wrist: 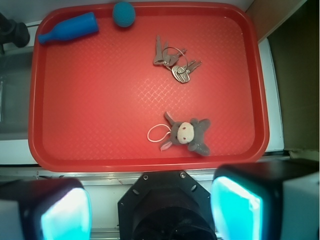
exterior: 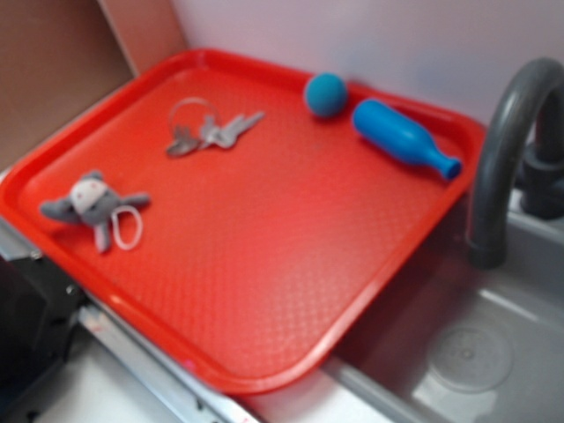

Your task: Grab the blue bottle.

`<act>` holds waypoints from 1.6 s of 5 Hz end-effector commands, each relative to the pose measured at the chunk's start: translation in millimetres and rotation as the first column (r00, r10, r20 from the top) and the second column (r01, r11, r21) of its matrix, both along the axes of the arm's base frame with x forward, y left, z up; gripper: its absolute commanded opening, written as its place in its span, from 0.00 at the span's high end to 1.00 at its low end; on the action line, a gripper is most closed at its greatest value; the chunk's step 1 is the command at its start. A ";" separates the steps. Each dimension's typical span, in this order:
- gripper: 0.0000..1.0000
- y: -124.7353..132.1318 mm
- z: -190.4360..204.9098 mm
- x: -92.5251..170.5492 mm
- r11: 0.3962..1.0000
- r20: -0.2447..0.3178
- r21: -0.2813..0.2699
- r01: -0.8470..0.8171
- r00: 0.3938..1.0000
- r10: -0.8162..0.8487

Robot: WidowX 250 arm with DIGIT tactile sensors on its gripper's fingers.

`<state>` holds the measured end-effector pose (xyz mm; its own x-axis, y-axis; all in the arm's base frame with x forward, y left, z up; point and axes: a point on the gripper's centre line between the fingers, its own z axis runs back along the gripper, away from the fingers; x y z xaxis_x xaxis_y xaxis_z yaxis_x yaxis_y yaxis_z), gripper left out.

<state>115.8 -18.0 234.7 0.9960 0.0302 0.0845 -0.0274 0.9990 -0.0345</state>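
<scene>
Wide open red tray (wrist: 100,125) floor through the middle, nothing standing on it. The blue bottle (wrist: 70,28) lies at eleven o'clock in the wrist view, hard by the tray rim, with the teal ball (wrist: 123,13) just beside its fat end at twelve. Keys (wrist: 172,60) sit at one o'clock, the grey plush toy (wrist: 187,134) near centre-right. Beyond the bottle's neck, the dark faucet (exterior: 507,150) arches up close.

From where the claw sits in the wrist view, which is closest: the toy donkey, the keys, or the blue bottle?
Measured from the gripper at the bottom edge:
1. Toy donkey, just ahead, slightly right.
2. Keys, farther up the tray.
3. Blue bottle, far left corner.
</scene>
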 end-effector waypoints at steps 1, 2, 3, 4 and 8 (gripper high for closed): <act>0.00 0.0 0.0 0.0 1.000 0.000 0.000 0.000 1.000 0.000; 0.00 -6.0 -7.3 17.8 0.991 0.010 -0.055 -0.121 0.993 0.122; 0.00 -20.5 -20.0 35.0 0.950 0.004 -0.076 -0.304 0.952 0.305; 0.00 -38.6 -42.8 58.4 0.876 0.018 -0.136 -0.463 0.883 0.469; 0.00 -68.1 -112.3 175.2 0.431 0.105 -0.252 -0.866 0.419 0.902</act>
<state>281.2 -94.9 102.0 0.3857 0.9053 0.1781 -0.8794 0.4191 -0.2259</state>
